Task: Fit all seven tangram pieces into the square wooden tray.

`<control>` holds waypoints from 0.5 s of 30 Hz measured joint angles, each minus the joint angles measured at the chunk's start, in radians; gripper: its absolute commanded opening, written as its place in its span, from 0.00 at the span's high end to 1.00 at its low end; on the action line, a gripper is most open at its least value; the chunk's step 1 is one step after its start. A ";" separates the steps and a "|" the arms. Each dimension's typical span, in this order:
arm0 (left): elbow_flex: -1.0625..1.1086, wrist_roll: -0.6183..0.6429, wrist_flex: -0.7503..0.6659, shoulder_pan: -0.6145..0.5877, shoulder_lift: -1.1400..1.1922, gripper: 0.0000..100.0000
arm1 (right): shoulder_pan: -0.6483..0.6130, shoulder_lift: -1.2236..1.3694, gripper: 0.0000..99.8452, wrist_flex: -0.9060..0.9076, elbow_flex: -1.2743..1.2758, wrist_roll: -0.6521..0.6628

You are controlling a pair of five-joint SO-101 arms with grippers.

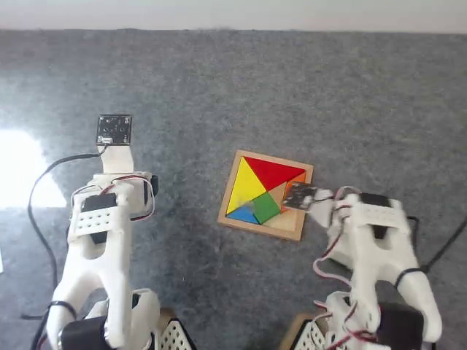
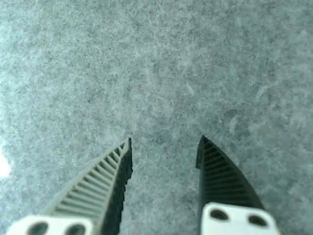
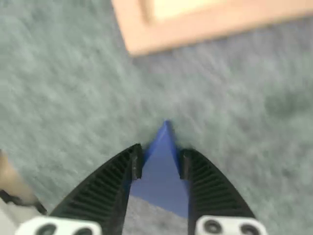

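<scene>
The square wooden tray (image 1: 255, 227) lies on the grey speckled surface (image 1: 219, 87), near the middle, between the two arms. Inside it sit a yellow triangle (image 1: 244, 186), a red triangle (image 1: 271, 173), a green piece (image 1: 266, 206), a small blue piece (image 1: 243, 214) and an orange sliver (image 1: 300, 177). Bare wood shows at the tray's near right corner.

The right gripper (image 3: 161, 149) is by the tray's right edge. Its jaws are closed on a blue pointed tangram piece (image 3: 161, 176), whose tip sticks out past them over the surface, just short of the tray.

The left gripper (image 2: 165, 142) is well to the left of the tray, its jaws parted with nothing between them.
</scene>
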 measured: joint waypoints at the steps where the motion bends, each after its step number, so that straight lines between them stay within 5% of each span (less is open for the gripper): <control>1: 0.000 0.000 0.000 0.000 0.000 0.79 | 0.044 0.006 0.88 0.000 -0.009 0.038; 12: 0.000 0.000 0.000 0.000 0.000 0.79 | 0.413 0.017 0.88 -0.011 -0.226 0.130; 15: 0.000 0.000 0.000 0.000 0.000 0.79 | 0.463 0.018 0.88 -0.049 -0.249 0.014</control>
